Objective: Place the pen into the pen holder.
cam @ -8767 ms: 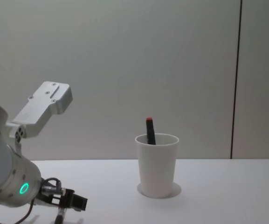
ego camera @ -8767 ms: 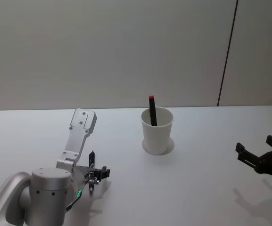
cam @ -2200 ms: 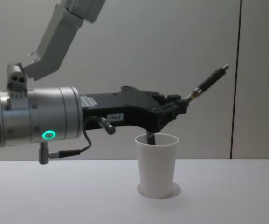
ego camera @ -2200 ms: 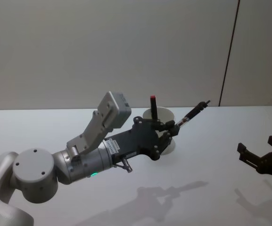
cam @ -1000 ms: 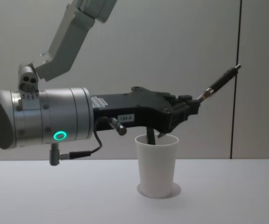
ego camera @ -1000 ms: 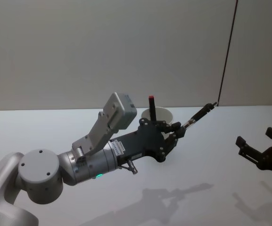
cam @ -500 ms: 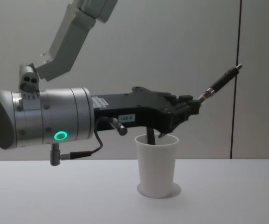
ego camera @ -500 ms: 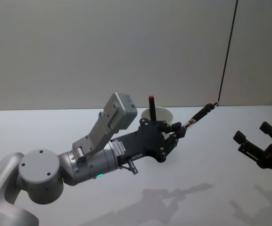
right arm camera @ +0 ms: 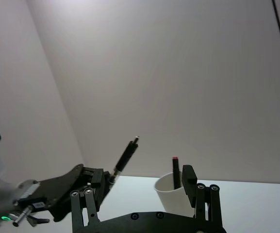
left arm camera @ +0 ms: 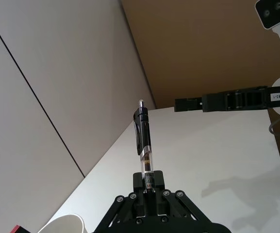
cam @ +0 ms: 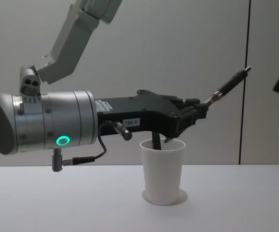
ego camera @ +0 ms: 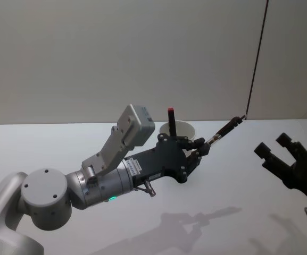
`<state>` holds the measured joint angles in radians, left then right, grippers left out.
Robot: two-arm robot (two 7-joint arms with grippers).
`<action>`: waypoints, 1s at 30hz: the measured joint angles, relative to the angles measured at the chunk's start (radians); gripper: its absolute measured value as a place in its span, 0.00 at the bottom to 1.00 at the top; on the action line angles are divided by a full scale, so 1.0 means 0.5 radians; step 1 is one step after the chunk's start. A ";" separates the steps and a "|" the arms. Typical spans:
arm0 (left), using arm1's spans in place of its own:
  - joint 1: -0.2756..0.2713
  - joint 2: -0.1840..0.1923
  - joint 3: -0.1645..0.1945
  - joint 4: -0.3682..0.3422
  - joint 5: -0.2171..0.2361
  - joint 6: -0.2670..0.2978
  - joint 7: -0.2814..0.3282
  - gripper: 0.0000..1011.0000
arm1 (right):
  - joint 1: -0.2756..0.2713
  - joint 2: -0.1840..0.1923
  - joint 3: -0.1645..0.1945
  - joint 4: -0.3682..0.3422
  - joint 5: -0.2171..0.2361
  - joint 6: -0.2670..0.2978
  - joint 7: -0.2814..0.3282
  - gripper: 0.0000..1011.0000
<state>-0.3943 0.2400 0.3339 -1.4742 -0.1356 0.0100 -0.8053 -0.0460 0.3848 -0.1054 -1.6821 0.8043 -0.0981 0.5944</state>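
obscuring pen holder [ego camera: 184,128], seemingly: left tool [ego camera: 202,146]

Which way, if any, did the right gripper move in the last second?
Yes. The right gripper rose and came left toward the pen holder, still well right of it in chest view.

White pen holder [cam: 163,176], black pen [cam: 228,85]
Its barrel is partly clear; the other pen [ego camera: 171,119] is black, red-capped.

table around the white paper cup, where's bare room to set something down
Free: the white table left of the plain white paper cup, and the stretch between cup and right end effector. Crowded: over the cup, where the left end effector holds a slim black pen near a red-capped pen standing inside.
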 joint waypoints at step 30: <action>0.000 0.000 0.000 0.000 0.000 0.000 0.000 0.13 | 0.277 -0.215 -0.132 0.351 0.300 0.043 0.195 0.99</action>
<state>-0.3943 0.2400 0.3338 -1.4742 -0.1356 0.0100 -0.8053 0.0922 0.2774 -0.1712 -1.5065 0.9543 -0.0764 0.6920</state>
